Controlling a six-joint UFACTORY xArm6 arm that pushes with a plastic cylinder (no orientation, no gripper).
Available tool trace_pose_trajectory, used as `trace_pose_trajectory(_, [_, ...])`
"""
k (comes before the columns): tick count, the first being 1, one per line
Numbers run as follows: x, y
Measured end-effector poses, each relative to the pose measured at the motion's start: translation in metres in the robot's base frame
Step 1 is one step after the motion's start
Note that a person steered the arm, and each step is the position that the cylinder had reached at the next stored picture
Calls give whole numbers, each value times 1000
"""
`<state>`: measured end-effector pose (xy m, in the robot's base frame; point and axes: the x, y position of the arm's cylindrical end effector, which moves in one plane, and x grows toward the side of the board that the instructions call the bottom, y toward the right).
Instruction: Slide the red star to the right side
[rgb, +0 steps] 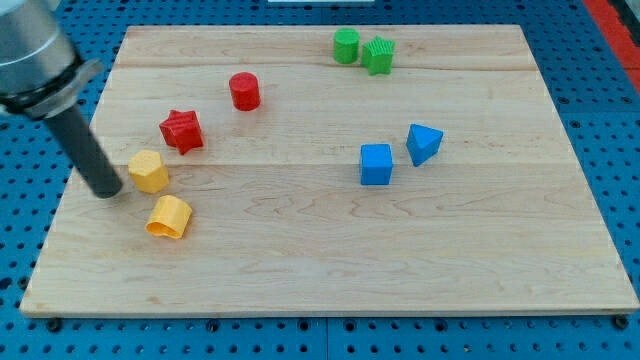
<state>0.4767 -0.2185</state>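
Note:
The red star (182, 130) lies on the wooden board (330, 250) in the view's left half. My tip (106, 190) is down on the board at the far left, below and left of the red star. It stands right next to the yellow hexagon (148, 171), which sits between the tip and the star. The dark rod rises from the tip toward the view's top left corner.
A red cylinder (244, 91) is up and right of the star. A yellow arch-shaped block (169, 217) lies below the hexagon. A blue cube (376, 164) and blue triangle (423, 143) sit right of centre. A green cylinder (346, 46) and green star (378, 55) are at the top.

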Motion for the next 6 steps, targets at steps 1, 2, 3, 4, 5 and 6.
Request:
trace_pose_trajectory(1, [0, 61])
trace_pose_trajectory(2, [0, 77])
trace_pose_trajectory(3, [-13, 7])
trace_pose_trajectory(4, [-52, -14])
trace_pose_trajectory(5, [-79, 35])
trace_pose_trajectory(6, [-77, 106])
